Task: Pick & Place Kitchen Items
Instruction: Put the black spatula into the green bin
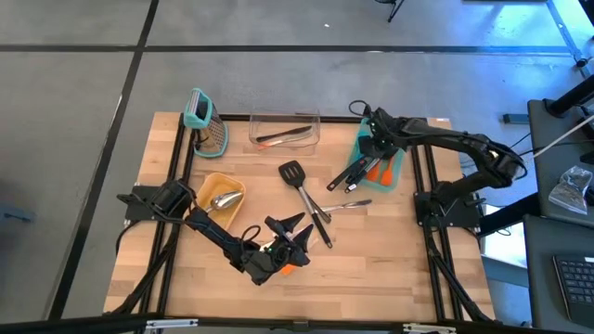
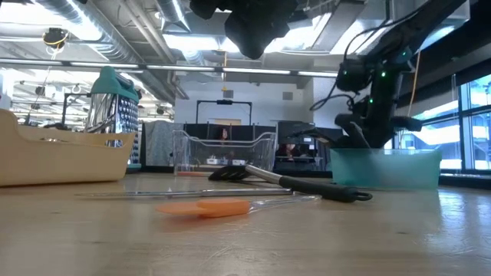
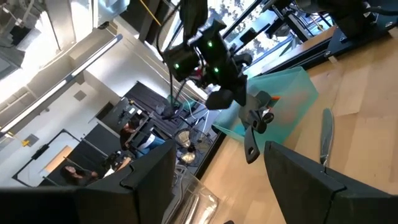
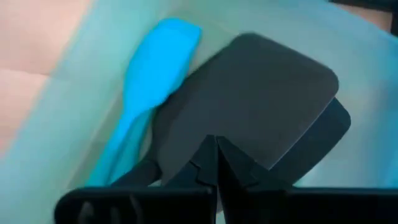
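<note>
My right gripper is shut and points steeply down into the teal bin at the table's right. In the bin lie a black turner and an orange spatula. Black handles stick out over the bin's left rim. My left gripper hangs open and level above the table's near middle, over an orange spatula lying flat on the wood. A black slotted turner and a thin metal piece lie in the table's middle. My right gripper's shut fingertips stand right over the black turner's flat head, coming from above at a steep slant. Whether they touch the head, I cannot tell.
A yellow bin with a silver scoop sits at the left. At the far edge stand a clear container holding a thin utensil and a teal-handled grater. Bare wood lies along the near right.
</note>
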You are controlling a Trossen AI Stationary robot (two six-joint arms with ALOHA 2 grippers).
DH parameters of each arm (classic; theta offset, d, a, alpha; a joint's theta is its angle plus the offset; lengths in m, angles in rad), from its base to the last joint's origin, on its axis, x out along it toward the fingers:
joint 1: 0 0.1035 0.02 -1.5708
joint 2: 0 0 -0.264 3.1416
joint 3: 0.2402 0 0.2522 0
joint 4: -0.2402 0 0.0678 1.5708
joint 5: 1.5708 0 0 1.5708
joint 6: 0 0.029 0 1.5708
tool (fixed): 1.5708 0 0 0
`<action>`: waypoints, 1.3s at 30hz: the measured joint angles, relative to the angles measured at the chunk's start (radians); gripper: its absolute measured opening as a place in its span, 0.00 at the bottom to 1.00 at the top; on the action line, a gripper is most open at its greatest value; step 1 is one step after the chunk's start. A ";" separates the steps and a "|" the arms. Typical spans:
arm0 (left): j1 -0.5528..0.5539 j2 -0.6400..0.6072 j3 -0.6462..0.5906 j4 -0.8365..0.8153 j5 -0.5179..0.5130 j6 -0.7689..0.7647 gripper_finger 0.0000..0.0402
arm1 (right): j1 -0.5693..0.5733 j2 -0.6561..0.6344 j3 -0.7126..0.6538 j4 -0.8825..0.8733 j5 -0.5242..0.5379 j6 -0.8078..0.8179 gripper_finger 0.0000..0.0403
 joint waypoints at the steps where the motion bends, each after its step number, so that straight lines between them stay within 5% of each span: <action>1: 0.000 0.000 0.000 0.000 0.000 0.000 0.60 | -0.004 0.013 0.000 -0.003 -0.001 -0.006 0.00; 25: -0.003 0.000 0.000 -0.001 -0.004 -0.006 0.60 | -0.018 0.115 0.001 -0.046 0.071 0.028 0.00; 39: -0.005 0.000 0.000 -0.001 -0.004 -0.007 0.60 | 0.068 -0.050 -0.004 0.031 0.091 0.042 0.00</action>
